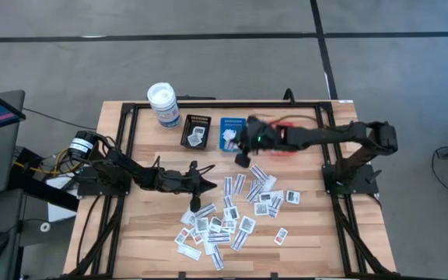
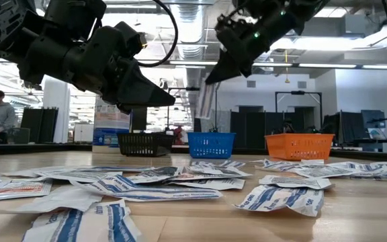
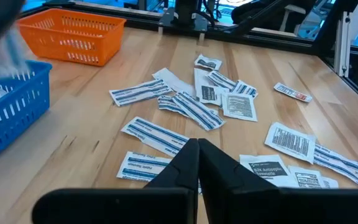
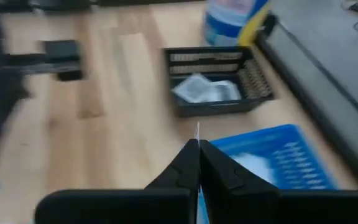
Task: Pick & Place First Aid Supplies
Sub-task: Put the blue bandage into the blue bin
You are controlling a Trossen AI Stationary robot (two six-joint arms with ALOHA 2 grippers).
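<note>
Many small flat white packets point(image 1: 224, 218) with blue, red or dark print lie scattered on the wooden table, also in the low view point(image 2: 153, 185) and the left wrist view point(image 3: 210, 99). My right gripper point(image 1: 242, 159) hangs above the table just near of the blue tray point(image 1: 230, 128), shut on one packet point(image 2: 207, 101). My left gripper point(image 1: 208, 184) hovers over the left side of the pile, shut and empty point(image 3: 197, 144). The black tray point(image 4: 213, 81) and the blue tray point(image 4: 278, 155) each hold a few white packets. My right gripper point(image 4: 197, 146) pinches a single white packet between its two fingers. The packet shows edge-on, with a thin white edge point(image 4: 197, 129) sticking out past the fingertips. It is lifted clear of the table and hangs down below the fingers point(image 2: 210, 79).
Three small trays stand in a row at the far side: black point(image 1: 197, 132), blue and orange point(image 2: 299, 145), the orange one partly under my right arm. A white round canister point(image 1: 163, 105) with a blue label stands left of the black tray. A dark frame point(image 1: 208, 103) borders the table.
</note>
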